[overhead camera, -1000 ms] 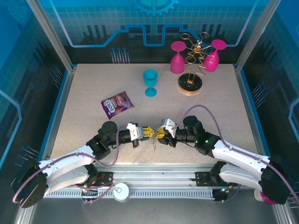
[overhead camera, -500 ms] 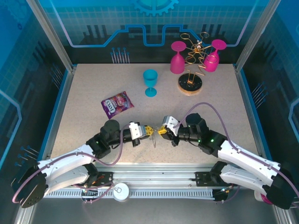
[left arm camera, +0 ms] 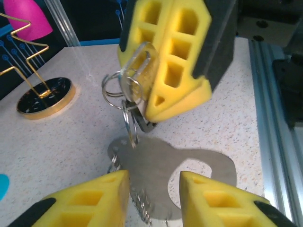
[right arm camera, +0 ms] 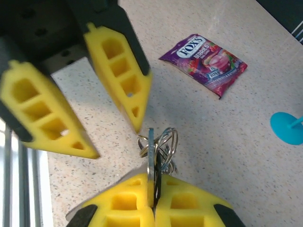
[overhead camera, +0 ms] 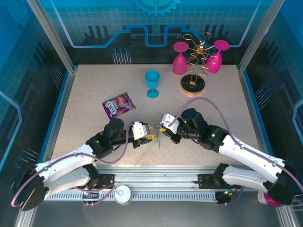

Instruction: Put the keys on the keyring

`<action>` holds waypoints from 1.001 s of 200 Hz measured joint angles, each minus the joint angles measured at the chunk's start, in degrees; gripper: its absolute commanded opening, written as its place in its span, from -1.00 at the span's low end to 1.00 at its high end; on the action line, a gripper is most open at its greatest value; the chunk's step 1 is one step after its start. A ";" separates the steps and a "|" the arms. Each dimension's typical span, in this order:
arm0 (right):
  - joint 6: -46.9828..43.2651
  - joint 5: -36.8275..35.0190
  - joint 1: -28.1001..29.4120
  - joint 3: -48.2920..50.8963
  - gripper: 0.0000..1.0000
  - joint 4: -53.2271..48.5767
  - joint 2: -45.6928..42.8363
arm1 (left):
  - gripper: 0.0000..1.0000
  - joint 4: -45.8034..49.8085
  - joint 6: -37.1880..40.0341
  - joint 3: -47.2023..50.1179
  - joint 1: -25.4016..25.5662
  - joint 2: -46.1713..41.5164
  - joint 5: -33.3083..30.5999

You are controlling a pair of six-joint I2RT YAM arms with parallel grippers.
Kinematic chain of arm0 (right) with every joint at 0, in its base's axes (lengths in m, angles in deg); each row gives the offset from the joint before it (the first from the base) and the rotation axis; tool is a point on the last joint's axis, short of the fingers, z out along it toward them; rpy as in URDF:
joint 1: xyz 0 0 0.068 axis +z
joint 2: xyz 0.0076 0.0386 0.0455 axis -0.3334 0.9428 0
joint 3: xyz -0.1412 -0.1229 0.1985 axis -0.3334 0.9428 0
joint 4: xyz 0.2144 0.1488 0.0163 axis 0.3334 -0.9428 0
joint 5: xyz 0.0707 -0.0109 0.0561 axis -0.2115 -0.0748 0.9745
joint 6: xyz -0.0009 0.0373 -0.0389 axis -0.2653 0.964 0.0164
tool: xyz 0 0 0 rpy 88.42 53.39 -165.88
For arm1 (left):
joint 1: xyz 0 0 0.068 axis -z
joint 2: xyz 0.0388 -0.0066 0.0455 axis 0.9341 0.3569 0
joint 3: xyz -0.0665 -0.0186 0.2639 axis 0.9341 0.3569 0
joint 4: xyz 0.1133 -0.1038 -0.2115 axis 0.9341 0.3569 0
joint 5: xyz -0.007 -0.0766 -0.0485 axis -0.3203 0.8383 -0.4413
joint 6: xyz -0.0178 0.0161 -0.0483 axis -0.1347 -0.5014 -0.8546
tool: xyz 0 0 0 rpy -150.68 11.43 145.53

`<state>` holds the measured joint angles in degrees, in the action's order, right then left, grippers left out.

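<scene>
The keyring (right arm camera: pixel 156 146), a dark loop with a cluster of small metal rings (left arm camera: pixel 118 90), hangs well above the table between the two arms. My right gripper (right arm camera: pixel 154 182) is shut on it; a thin silver blade and a black strip stand edge-on between its pads, and I cannot tell if these are the key and its tag. My left gripper (left arm camera: pixel 154 189) is open, its fingers a short way from the rings and holding nothing. From above, the left gripper (overhead camera: pixel 149 136) and right gripper (overhead camera: pixel 162 130) face each other tip to tip with the keyring (overhead camera: pixel 159 139) between.
A purple candy bag (overhead camera: pixel 118 104) lies to the back left of the grippers. A blue goblet (overhead camera: pixel 152 83) stands further back. Two pink goblets (overhead camera: pixel 180 59) flank a gold wire stand (overhead camera: pixel 193 85) at the back right. The table's front rail (left arm camera: pixel 274 118) runs in front of the left gripper.
A second ago the two grippers met tip to tip. They have drawn slightly apart, and the right gripper has lifted back a little with the keyring in it.
</scene>
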<state>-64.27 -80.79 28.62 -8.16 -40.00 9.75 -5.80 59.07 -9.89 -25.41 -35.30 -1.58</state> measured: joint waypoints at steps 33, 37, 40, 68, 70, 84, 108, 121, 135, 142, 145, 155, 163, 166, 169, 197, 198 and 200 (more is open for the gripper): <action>-2.93 -1.57 0.20 -3.91 -1.00 -1.09 5.27 | 0.93 -0.87 -4.37 3.82 0.00 -10.51 -5.27; -3.13 -1.55 0.28 -4.52 -1.00 -1.07 6.08 | 0.93 -1.27 -5.25 4.46 0.00 -11.89 -6.56; -3.39 -1.44 0.35 -5.07 -1.00 -1.09 6.71 | 0.94 -1.53 -5.84 4.83 0.00 -12.74 -7.48; -4.20 0.76 2.10 -10.84 -1.00 0.35 13.60 | 0.98 -4.13 -11.50 6.84 0.00 -19.58 -21.22; -4.13 1.11 2.23 -11.06 -1.00 0.74 13.97 | 0.98 -4.33 -11.67 6.91 0.00 -20.06 -22.60; -2.32 4.50 2.99 -11.96 -1.00 5.66 17.11 | 0.98 -6.19 -14.05 7.28 -0.04 -22.80 -30.73; 1.75 8.76 3.28 -12.02 -1.00 13.75 23.10 | 0.98 -8.94 -17.81 7.80 -1.05 -26.01 -42.71; 2.78 9.05 3.23 -12.02 -1.00 16.31 26.99 | 0.98 -9.29 -20.09 8.02 -1.99 -26.21 -47.67; 2.91 8.70 3.10 -12.02 -1.00 16.79 30.60 | 0.98 -8.63 -21.94 8.33 -3.06 -26.10 -50.97; 2.56 8.22 2.95 -12.00 -1.00 16.17 31.93 | 0.98 -8.11 -23.04 8.41 -3.69 -26.01 -52.30; 2.12 7.67 2.86 -11.98 -1.00 15.74 32.35 | 0.98 -7.93 -23.32 8.44 -3.93 -25.94 -52.70; 0.79 5.86 2.60 -11.82 -1.00 14.32 32.98 | 0.98 -7.19 -24.50 8.44 -4.76 -25.66 -53.90; -0.83 3.72 2.45 -11.45 -1.00 12.76 33.00 | 0.98 -6.62 -25.16 8.46 -5.40 -25.38 -54.49; -1.68 2.67 2.32 -11.32 -1.00 12.15 32.96 | 0.98 -6.45 -25.44 8.46 -5.62 -25.24 -54.69; -2.21 1.86 2.29 -11.21 -1.00 11.50 32.94 | 0.98 -6.29 -25.73 8.46 -5.81 -25.16 -54.86; -9.49 -8.50 2.08 -9.62 -1.00 4.33 32.70 | 0.98 -5.31 -27.56 9.57 -7.50 -24.06 -55.71; -9.75 -8.94 2.08 -9.55 -1.00 4.04 32.70 | 0.98 -5.31 -27.58 9.60 -7.52 -24.02 -55.76; -10.32 -9.81 2.08 -9.38 -1.00 3.48 32.70 | 0.98 -5.27 -27.76 9.68 -7.63 -23.89 -55.80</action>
<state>-74.58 -90.60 30.70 -17.54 -36.53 42.45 -11.07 31.31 -0.20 -33.04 -59.19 -57.38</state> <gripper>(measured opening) 0.061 0.990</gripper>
